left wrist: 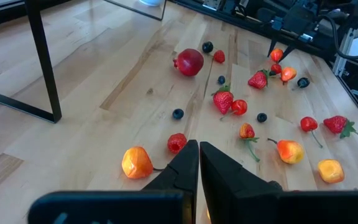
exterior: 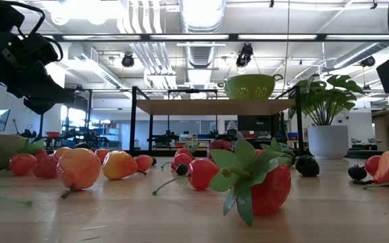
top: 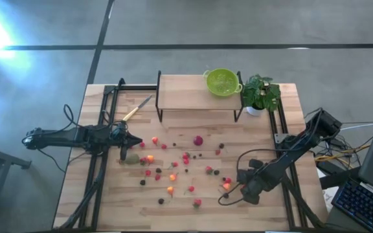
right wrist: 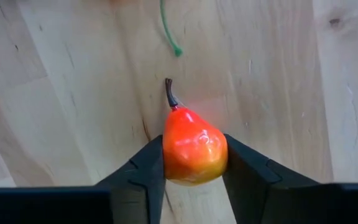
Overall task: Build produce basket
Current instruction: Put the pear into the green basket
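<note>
Wooden surface [top: 109, 194] under it, right gripper [right wrist: 194, 163] pinches a light, smooth, slippery little pear [right wrist: 193, 151] at its widest belly.

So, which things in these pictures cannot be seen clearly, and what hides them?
- Inside of the lime-green colander: low view shows only its outer wall, and in the high view it is too small to tell its contents.
- Small orange-red pear: right wrist view, its sides are covered by the right gripper fingers.
- Kiwi-like fruit: low view, cut off by the picture's edge.
- Left gripper: its tips hide the table beneath them.
</note>
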Tool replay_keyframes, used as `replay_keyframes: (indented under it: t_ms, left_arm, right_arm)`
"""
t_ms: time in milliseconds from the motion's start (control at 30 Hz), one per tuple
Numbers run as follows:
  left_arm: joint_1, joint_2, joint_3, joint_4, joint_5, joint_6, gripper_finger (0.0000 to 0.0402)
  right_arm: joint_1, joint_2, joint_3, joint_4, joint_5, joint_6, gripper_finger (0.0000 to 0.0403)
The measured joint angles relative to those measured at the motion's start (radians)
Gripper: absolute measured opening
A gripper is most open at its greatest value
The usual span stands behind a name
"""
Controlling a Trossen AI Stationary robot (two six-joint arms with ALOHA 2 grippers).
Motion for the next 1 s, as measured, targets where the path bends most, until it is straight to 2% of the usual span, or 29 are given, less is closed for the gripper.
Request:
replay_keyframes:
  t_ms: [333,533,800,1000]
  left_arm:
    - [0.0,0.0,0.0,0.0,0.0,0.0,0.0021]
    - [0.0,0.0,0.0,0.0,0.0,0.0,0.0021]
    - [0.0,0.0,0.0,0.0,0.0,0.0,0.0021]
    - [0.0,0.0,0.0,0.0,0.0,0.0,0.0021]
  right_arm:
    - [-0.024,-0.09,-0.001,-0.011,0.008,-0.061,0.0116]
    - [-0.075,-0.176,-0.001,-0.013,0.061,-0.14,0.0132]
    - [-0.246,-0.327,0.004,-0.011,0.134,-0.302,0.0116]
    - [-0.431,-0.42,0.041,-0.01,0.148,-0.419,0.0131]
